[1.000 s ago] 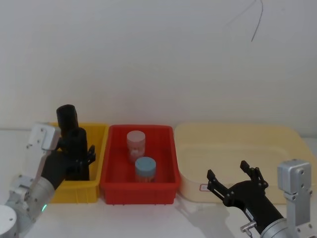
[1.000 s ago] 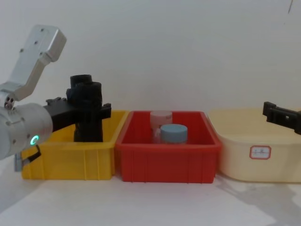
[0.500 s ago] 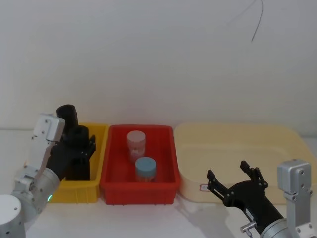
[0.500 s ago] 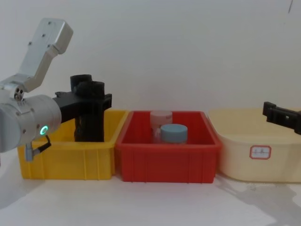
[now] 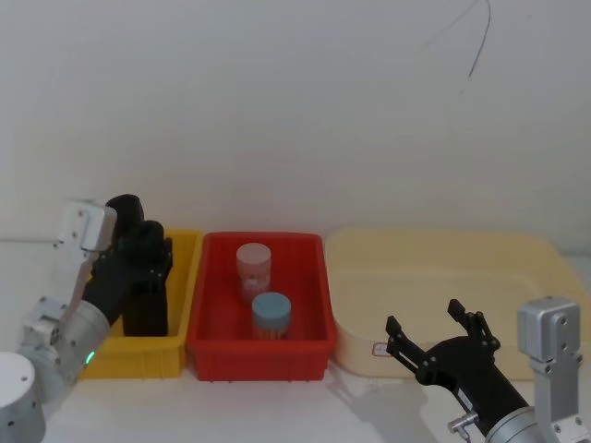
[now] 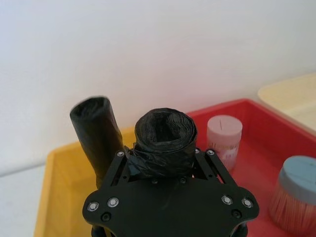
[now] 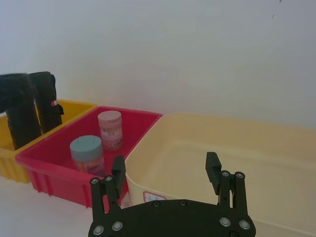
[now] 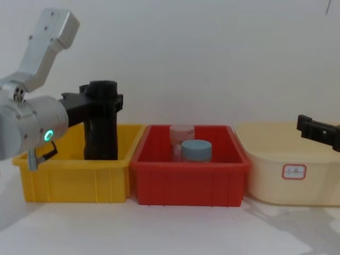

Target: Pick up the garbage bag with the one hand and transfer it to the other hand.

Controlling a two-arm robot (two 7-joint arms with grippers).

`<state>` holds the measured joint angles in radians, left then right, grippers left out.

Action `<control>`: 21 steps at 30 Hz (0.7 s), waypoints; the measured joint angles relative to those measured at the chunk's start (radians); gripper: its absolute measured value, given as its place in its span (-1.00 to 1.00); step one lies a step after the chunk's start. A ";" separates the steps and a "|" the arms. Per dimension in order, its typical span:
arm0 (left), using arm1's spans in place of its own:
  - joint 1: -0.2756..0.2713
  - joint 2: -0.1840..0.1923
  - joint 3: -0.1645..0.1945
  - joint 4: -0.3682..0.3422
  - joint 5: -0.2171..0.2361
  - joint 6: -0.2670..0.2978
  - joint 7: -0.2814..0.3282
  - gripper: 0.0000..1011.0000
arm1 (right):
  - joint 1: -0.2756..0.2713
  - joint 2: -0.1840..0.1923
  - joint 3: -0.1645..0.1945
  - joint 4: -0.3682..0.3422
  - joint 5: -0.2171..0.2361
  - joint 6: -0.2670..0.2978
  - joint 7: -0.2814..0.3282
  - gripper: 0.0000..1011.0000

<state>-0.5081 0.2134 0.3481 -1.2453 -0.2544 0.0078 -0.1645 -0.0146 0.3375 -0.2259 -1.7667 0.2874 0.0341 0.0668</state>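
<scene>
Readable text: none; no word, number or brand can be made out.
Sticker: a small white rectangular sticker with a red border (image 8: 294, 171) sits on the front wall of the wide cream plastic tub (image 8: 265, 146), which stands toward the right edge of the white desk (image 8: 170, 228). Its print is too small to read.
Same sticker, head view: it shows at the tub's near left corner (image 5: 379, 349), marks blurred.
Jar band: the clear plastic jar with a pale lid (image 7: 110, 129) stands in the red plastic bin (image 7: 49, 170) at mid-desk. It carries a pinkish printed band, its characters too blurred to tell.
</scene>
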 joint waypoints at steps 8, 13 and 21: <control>-0.021 0.007 -0.002 -0.038 0.004 0.001 -0.034 -0.30 | 0.000 0.000 0.000 0.000 0.000 0.000 0.000 0.98; -0.047 0.007 0.006 -0.059 0.003 -0.001 -0.074 -0.30 | 0.000 0.000 0.000 0.000 0.000 0.000 0.000 0.98; -0.090 -0.007 0.028 -0.061 -0.006 -0.011 -0.143 -0.30 | 0.000 0.000 0.000 0.000 0.000 0.000 0.000 0.98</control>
<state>-0.5983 0.2059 0.3764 -1.3062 -0.2601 -0.0028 -0.3073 -0.0146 0.3374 -0.2258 -1.7667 0.2874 0.0340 0.0668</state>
